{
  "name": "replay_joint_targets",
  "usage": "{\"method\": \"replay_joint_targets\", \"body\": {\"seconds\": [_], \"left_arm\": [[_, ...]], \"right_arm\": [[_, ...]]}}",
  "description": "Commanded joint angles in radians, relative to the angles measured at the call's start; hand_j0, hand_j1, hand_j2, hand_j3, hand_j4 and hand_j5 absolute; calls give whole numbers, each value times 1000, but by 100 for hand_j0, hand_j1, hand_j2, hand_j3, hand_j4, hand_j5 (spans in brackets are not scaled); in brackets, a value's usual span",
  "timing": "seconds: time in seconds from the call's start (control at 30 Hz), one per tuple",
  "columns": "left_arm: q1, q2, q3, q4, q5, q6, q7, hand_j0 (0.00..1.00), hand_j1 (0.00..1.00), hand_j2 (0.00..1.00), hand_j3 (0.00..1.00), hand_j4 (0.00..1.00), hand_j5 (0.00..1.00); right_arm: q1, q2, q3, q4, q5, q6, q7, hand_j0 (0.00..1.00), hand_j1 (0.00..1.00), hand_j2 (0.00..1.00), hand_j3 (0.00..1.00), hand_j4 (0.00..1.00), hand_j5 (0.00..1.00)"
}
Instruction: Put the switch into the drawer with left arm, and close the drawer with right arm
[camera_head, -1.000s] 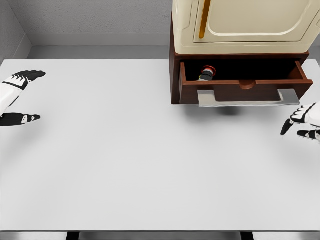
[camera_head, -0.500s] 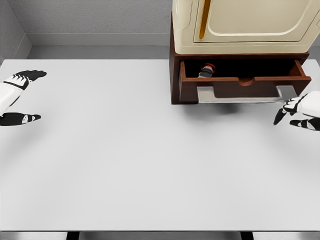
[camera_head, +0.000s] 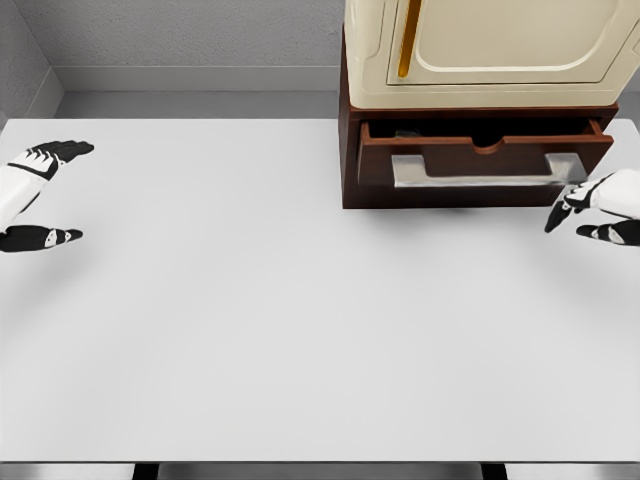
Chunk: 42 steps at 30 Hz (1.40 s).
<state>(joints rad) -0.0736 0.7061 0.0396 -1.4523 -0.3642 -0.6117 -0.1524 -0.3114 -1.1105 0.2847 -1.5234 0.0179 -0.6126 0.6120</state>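
At the drawer (camera_head: 480, 160) front's right end, the right hand (camera_head: 590, 207), fingers spread, should push squarely on the handle (camera_head: 480, 170) until flush; left hand (camera_head: 35, 195) rests open.

A dark brown wooden drawer (camera_head: 480, 160) with a silver bar handle (camera_head: 480, 170) sits at the base of a cream cabinet, still about half open, a dark gap open behind its front. The switch inside cannot be made out.

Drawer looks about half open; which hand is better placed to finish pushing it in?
Right. The right hand sits open beside the drawer handle's right end; the left hand rests at the table's far left edge.
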Motion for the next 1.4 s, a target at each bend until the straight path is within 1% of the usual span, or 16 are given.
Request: {"method": "replay_joint_targets", "body": {"seconds": [0.0, 0.1, 0.2, 0.27, 0.37, 0.47, 0.57, 0.6, 0.73, 0.83, 0.87, 0.97, 1.03, 1.17, 1.37], "left_arm": [[0, 1, 0, 0, 7, 1, 1, 100, 100, 100, 100, 100, 100], [0, 1, 0, 0, 8, 1, 1, 100, 100, 100, 100, 100, 100], [0, 1, 0, -2, 8, 1, 1, 100, 100, 100, 100, 100, 100], [0, 1, 0, -3, 8, 1, 1, 100, 100, 100, 100, 100, 100], [0, 1, 0, -3, 8, 1, 1, 100, 100, 100, 100, 100, 100], [0, 1, 0, -3, 7, 1, 1, 100, 100, 100, 100, 100, 100], [2, 1, 2, -3, 8, 1, 1, 100, 100, 100, 100, 100, 100], [2, 1, 2, -3, 8, 1, 1, 100, 100, 100, 100, 100, 100], [5, 1, 5, -3, 8, 1, 1, 100, 100, 100, 100, 100, 100], [5, 1, 5, -3, 8, 1, 1, 100, 100, 100, 100, 100, 100], [6, 1, 6, -3, 8, 1, 1, 100, 100, 100, 100, 100, 100], [6, 1, 6, -3, 8, 1, 1, 100, 100, 100, 100, 100, 100], [6, 1, 6, -3, 8, 1, 1, 100, 100, 100, 100, 100, 100], [8, 1, 6, -5, 8, 1, 1, 100, 100, 100, 100, 100, 100], [8, -1, 6, -5, 8, 1, 1, 100, 100, 100, 100, 100, 100]], "right_arm": [[-2, 6, 16, 14, -3, 2, -1, 56, 56, 56, 56, 56, 56], [-14, 12, 16, 17, 1, 2, -1, 56, 56, 56, 56, 56, 56], [-48, 21, 36, 20, 1, 2, -1, 56, 56, 56, 56, 56, 56], [-67, 26, 44, 35, 1, 2, -1, 56, 56, 56, 56, 56, 56], [-72, 28, 44, 43, 1, 2, -1, 56, 56, 56, 56, 56, 56], [-87, 32, 47, 68, 1, 2, -1, 56, 56, 56, 56, 56, 56], [-127, 41, 86, 91, 1, 2, -1, 56, 56, 56, 56, 56, 56], [-150, 47, 106, 107, 1, 2, -1, 56, 56, 56, 56, 56, 56], [-175, 63, 129, 117, 1, 2, -1, 56, 56, 56, 56, 56, 56], [-204, 74, 166, 118, 1, 2, -1, 56, 56, 56, 56, 56, 56], [-212, 77, 168, 131, 1, 2, -1, 56, 56, 56, 56, 56, 56], [-218, 84, 171, 135, 1, 2, -1, 56, 56, 56, 56, 56, 56], [-250, 92, 211, 152, 4, 2, -1, 56, 56, 56, 56, 56, 56], [-262, 95, 212, 166, 7, 2, -1, 58, 58, 58, 58, 58, 58], [-252, 78, 205, 164, 2, 2, -1, 62, 62, 62, 62, 62, 62]]}}
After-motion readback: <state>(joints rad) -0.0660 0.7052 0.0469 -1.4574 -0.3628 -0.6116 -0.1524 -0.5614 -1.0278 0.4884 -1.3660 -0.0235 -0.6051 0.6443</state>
